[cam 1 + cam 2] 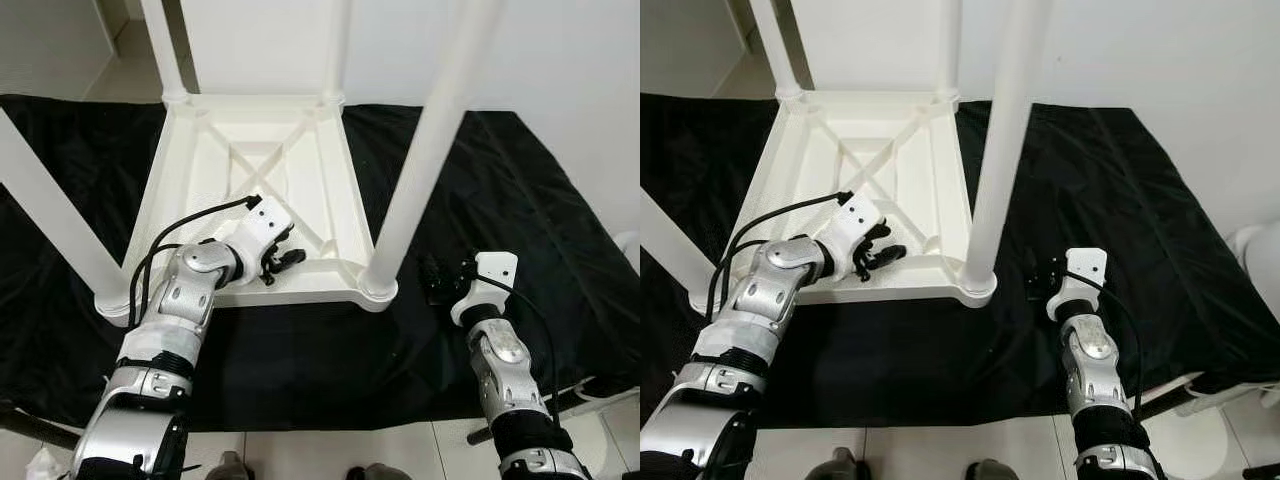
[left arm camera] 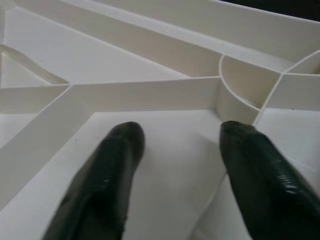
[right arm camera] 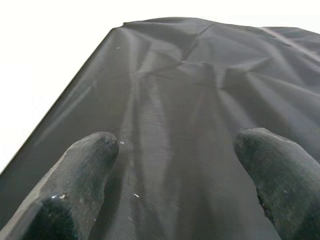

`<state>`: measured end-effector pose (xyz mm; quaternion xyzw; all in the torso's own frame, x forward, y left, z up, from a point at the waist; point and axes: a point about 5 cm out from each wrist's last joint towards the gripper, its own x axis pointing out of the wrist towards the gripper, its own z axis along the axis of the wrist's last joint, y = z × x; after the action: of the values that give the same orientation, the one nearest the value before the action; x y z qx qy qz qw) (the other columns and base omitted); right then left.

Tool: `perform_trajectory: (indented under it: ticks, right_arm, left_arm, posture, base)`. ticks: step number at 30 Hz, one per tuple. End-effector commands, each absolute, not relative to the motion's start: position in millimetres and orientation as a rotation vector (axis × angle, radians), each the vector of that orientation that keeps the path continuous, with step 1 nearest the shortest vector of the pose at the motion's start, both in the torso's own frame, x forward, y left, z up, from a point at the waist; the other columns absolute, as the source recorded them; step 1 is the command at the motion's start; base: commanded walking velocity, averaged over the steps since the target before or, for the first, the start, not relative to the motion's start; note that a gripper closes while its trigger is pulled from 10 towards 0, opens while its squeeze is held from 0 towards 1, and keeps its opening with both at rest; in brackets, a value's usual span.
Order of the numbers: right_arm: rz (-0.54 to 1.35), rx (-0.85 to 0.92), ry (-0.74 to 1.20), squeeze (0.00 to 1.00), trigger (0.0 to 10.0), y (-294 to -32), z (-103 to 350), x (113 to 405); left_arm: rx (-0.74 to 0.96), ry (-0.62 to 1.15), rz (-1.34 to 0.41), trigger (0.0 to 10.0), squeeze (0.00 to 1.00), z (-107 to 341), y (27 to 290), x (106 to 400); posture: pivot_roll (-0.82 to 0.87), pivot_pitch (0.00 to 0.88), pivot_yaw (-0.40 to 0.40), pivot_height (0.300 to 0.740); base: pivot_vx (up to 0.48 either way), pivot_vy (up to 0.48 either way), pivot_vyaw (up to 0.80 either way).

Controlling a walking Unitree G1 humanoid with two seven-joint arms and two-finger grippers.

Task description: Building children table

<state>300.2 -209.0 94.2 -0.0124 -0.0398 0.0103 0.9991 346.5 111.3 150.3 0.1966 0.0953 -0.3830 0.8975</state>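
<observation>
- The white children's table [image 1: 250, 190] lies upside down on a black cloth [image 1: 520, 210] over a table top. Its four legs point up.
- My left tool [image 1: 283, 262] is open and holds nothing. It sits inside the underside of the table, just above the flat white part between the ribs [image 2: 145, 95]. One small curved rib [image 2: 245, 92] is right in front of its fingers [image 2: 107, 175].
- My right tool [image 1: 438, 277] is open too, and empty. It hovers over the black cloth, just beside the near leg [image 1: 425, 150] that is closest to it. It does not touch the leg.
- I think the legs may not be pushed all the way in. If my left tool pushes down hard on the edge of the table, the whole table could tip or slide on the cloth.
- The cloth looks smooth and slippery, with some wrinkles. A bump from my right tool could make the near leg lean or pop out.
- My left tool's fingers could catch on a rib if I pull the arm out too fast. That might drag the table along.
- The black cable [image 1: 190, 222] on my left arm loops out near another leg [image 1: 50, 210]. It could snag there.
</observation>
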Motion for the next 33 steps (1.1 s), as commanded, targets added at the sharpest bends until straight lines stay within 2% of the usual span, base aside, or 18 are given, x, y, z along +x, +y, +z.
perform_trajectory:
  ticks: [1, 5, 6, 7, 8, 18, 24, 33]
  right_arm:
    - [0.003, -0.011, -0.061, 0.0, 10.0, -212, 88, 295]
    - [-0.004, -0.007, -0.058, 0.0, 10.0, -212, 86, 292]
    - [-0.007, -0.006, -0.056, 0.0, 10.0, -212, 85, 290]
    - [-0.007, -0.006, -0.056, 0.0, 10.0, -212, 85, 290]
    - [-0.008, -0.006, -0.055, 0.0, 10.0, -212, 84, 289]
    - [-0.015, -0.003, -0.05, 0.0, 10.0, -212, 82, 287]
    - [-0.019, 0.001, -0.047, 0.0, 10.0, -210, 80, 284]
    - [-0.02, 0.001, -0.048, 0.0, 10.0, -210, 80, 283]
  left_arm:
    - [0.343, 0.185, -0.772, 10.0, 1.0, 152, 106, 346]
    - [0.281, 0.16, -0.802, 10.0, 1.0, 158, 102, 346]
    - [0.257, 0.155, -0.82, 10.0, 0.64, 160, 101, 346]
    - [0.257, 0.155, -0.82, 10.0, 0.64, 160, 101, 346]
    - [0.25, 0.149, -0.838, 10.0, 0.0, 161, 100, 345]
    - [0.182, 0.114, -0.902, 10.0, 0.0, 169, 102, 342]
    - [0.269, 0.125, -1.039, 10.0, 0.0, 166, 107, 330]
    - [0.296, 0.161, -1.054, 10.0, 0.0, 161, 109, 329]
  posture:
    - [0.03, 0.03, -0.003, 0.74]
    - [0.03, 0.03, 0.0, 0.74]
    - [0.02, 0.03, 0.002, 0.74]
    - [0.02, 0.03, 0.002, 0.74]
    - [0.02, 0.029, 0.003, 0.74]
    - [0.02, 0.022, 0.002, 0.74]
    - [0.02, 0.01, 0.004, 0.74]
    - [0.02, 0.008, 0.004, 0.74]
  base:
    - [0.0, 0.0, 0.0]
    - [0.0, 0.0, 0.0]
    - [0.0, 0.0, 0.0]
    - [0.0, 0.0, 0.0]
    - [0.0, 0.0, 0.0]
    - [0.0, 0.0, 0.0]
    - [0.0, 0.0, 0.0]
    - [0.0, 0.0, 0.0]
